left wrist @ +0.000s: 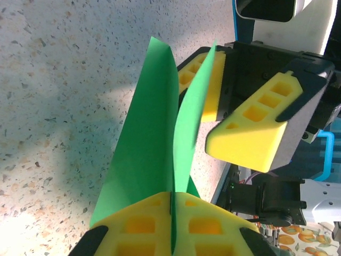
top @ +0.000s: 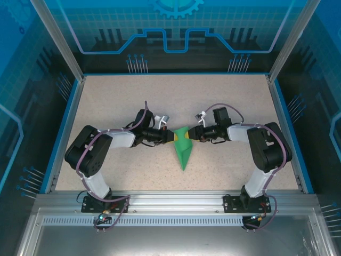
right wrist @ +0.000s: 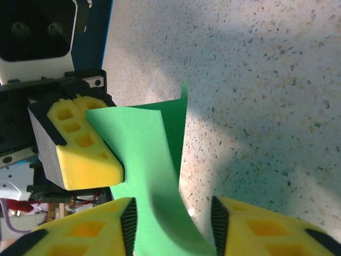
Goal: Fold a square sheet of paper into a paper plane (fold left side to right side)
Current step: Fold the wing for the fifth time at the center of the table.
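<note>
Speckled beige table (top: 106, 106) lies under two arms that meet at its centre. Between them sits the square sheet of paper (top: 183, 152), folded into a narrow green wedge pointing toward the near edge. The left gripper (top: 172, 137) is clamped on its far end; the right gripper (top: 192, 135) has its jaws apart, straddling the other flap.

There is one sheet of green paper (top: 183, 146) (creased into a narrow pointed shape) and one speckled bench (top: 224, 165) under it. Arms number two: the left arm (top: 96, 152) to the left of the paper, the right arm (top: 269, 146) to its right. Tools number two as well, the left tool (top: 171, 137) and the right tool (top: 193, 135), one at each side of the paper's wide end. Yellow fingers (left wrist: 250, 128) come to four, two per tool.
</note>
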`<state>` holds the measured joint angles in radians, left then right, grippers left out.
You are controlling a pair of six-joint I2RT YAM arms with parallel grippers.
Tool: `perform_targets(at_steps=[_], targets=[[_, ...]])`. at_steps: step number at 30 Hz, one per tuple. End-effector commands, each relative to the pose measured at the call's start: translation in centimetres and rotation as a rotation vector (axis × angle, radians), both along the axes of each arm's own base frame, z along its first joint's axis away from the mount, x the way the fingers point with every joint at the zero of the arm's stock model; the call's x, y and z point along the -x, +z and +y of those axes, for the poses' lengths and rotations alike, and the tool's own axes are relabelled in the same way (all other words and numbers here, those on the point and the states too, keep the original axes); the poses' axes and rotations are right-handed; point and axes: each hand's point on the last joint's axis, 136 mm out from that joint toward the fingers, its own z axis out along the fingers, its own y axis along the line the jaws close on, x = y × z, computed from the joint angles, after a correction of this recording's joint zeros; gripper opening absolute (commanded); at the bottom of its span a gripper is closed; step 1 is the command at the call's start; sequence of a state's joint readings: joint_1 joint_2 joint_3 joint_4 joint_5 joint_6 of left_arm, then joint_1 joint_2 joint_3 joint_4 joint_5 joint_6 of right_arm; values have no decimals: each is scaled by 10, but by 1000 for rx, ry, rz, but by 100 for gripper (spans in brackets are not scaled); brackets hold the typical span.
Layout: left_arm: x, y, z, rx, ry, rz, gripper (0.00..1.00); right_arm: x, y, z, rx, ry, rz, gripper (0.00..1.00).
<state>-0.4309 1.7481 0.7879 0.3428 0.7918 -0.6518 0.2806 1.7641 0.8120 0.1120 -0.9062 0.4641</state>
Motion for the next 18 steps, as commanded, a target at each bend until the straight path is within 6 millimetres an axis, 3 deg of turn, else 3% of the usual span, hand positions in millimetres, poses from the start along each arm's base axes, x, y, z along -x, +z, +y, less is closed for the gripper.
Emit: perform_targets(at_steps=[1,4,8,18], targets=[[1,-2,0,13,-25,-17,2,0,0,-3,-12,10,-7,36],[2,-4,0,9,-29,-14,2,1,-1,-6,10,6,-14,31],[2,-7,1,4,-29,-9,2,3,0,-11,31,4,-24,40],[1,-14,1,-13,-36,2,1,9,4,-13,30,35,-26,32]])
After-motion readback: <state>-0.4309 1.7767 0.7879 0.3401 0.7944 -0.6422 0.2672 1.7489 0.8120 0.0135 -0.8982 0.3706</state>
